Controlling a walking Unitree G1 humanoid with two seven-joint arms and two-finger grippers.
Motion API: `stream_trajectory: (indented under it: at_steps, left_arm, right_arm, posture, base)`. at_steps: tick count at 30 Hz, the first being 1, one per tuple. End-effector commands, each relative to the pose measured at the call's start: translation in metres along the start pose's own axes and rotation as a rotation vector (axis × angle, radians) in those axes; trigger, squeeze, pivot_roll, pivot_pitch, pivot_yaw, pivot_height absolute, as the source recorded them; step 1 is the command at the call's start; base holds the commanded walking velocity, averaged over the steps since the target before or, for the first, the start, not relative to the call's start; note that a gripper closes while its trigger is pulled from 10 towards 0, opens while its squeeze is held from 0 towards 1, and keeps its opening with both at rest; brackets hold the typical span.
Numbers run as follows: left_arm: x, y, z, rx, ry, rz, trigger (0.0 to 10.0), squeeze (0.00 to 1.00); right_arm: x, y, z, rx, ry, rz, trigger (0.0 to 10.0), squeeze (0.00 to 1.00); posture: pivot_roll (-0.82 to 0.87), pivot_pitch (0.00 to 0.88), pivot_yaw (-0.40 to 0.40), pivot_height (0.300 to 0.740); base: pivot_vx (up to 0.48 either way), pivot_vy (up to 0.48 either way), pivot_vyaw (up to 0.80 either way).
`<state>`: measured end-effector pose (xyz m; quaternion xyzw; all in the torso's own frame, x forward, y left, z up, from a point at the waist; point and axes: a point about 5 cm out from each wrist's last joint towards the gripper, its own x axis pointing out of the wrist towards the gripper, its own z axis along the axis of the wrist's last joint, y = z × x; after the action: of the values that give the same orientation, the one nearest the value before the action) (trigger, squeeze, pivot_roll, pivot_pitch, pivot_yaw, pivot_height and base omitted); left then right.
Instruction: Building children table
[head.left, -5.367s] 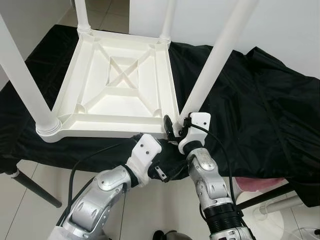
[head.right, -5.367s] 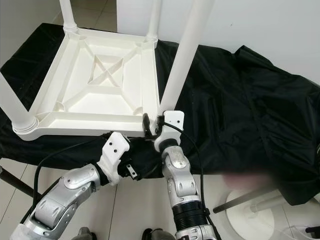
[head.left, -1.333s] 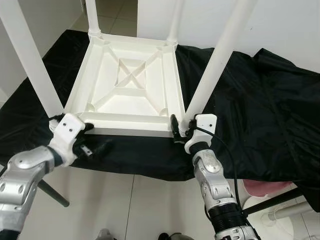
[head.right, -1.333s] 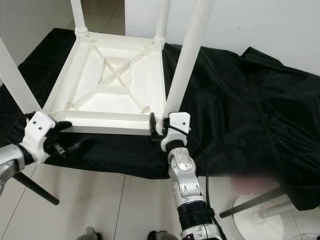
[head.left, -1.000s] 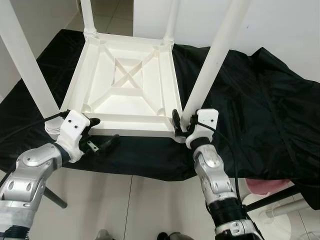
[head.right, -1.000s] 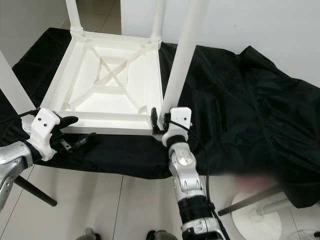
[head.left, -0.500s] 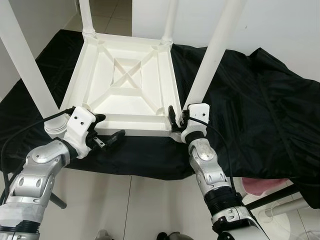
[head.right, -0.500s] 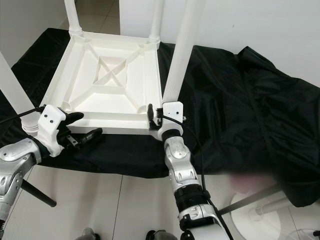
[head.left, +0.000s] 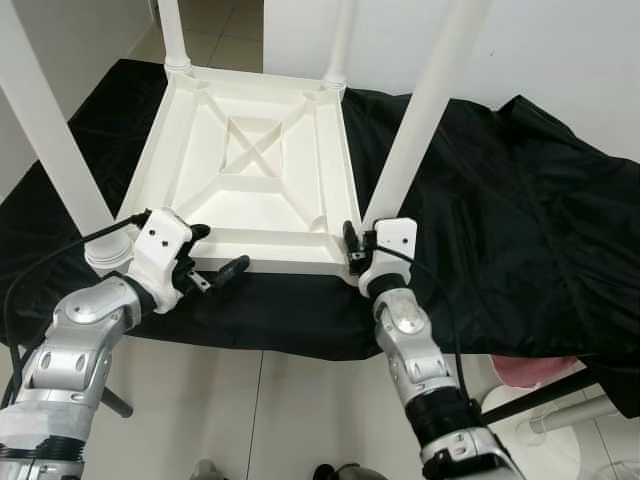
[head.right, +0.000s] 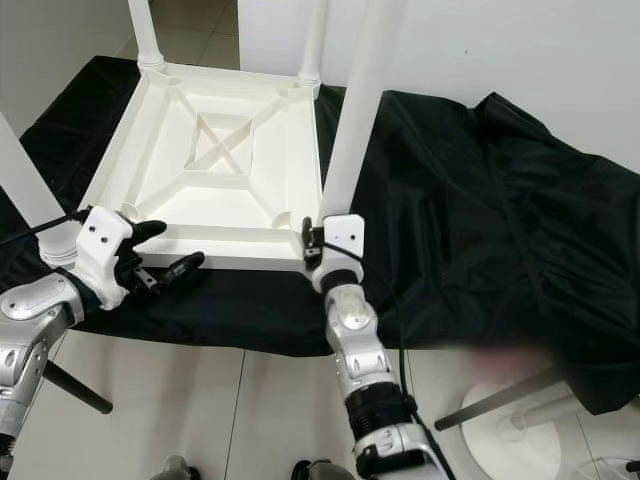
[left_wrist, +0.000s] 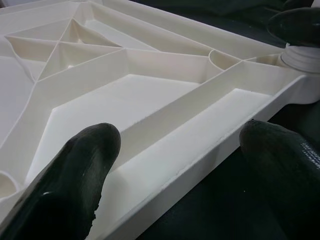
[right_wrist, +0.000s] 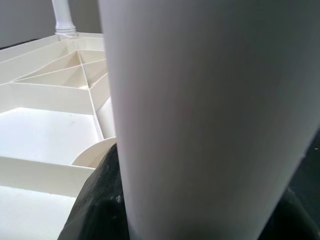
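Right gripper (head.left: 358, 249): we see it at the near right corner of the table, fingers closed around the base of the near right leg (head.left: 420, 110); the right wrist view shows that white leg (right_wrist: 210, 115) filling the space between the black fingers (right_wrist: 100, 200).
Left gripper (head.left: 215, 255): at the near edge of the table, toward its near left corner. Jaws spread wide; one finger (left_wrist: 75, 180) sits over the inside of the frame, the other (left_wrist: 285, 165) outside the rim above the cloth, so the near rim runs between them. We can't tell if either pad touches the plastic.
Children's table (head.left: 250, 180): white plastic, lying upside down on the black cloth, ribbed underside facing up with an X-shaped brace (head.left: 250, 145) in the middle.
Near left leg (head.left: 50, 130): standing up from its corner socket, just beside the left gripper's wrist.
Far legs: two more white legs, far left leg (head.left: 170, 35) and far right leg (head.left: 340, 45), upright at the far corners.
Black cloth (head.left: 520, 210): draped and wrinkled over the work surface, spreading well to the right of the table.
Floor (head.left: 260, 410): pale tiles below the near edge of the cloth.
Wall (head.left: 560, 50): white, behind the cloth on the right.
Pink object (head.left: 520, 372): low right under the cloth edge, too hidden for us to identify.
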<state>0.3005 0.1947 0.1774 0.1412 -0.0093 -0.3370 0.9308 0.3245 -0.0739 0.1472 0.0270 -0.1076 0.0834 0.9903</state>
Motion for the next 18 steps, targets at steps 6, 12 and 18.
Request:
stream_trajectory:
  at_steps: [6, 12, 18]
  left_arm:
    - [0.0005, 0.0039, -0.0039, -0.002, 0.009, 0.085, 10.0, 0.00]
    - [0.0020, 0.0039, -0.0036, 0.000, 0.007, 0.081, 10.0, 0.00]
    - [0.0041, 0.0020, -0.0032, -0.002, 0.003, 0.075, 10.0, 0.00]
  right_arm:
    - [-0.0099, 0.0010, -0.0078, 0.008, 0.038, 0.003, 4.7, 0.00]
    - [-0.0138, -0.0008, -0.0080, 0.005, 0.040, -0.024, 10.0, 0.00]
    - [-0.0057, -0.0066, -0.0013, -0.008, 0.011, -0.074, 10.0, 0.00]
  posture:
    - [0.06, 0.107, -0.107, 0.740]
    - [0.05, 0.107, -0.104, 0.740]
    - [0.06, 0.105, -0.103, 0.740]
  base:
    - [0.000, 0.000, 0.00]
    - [0.000, 0.000, 0.00]
    - [0.000, 0.000, 0.00]
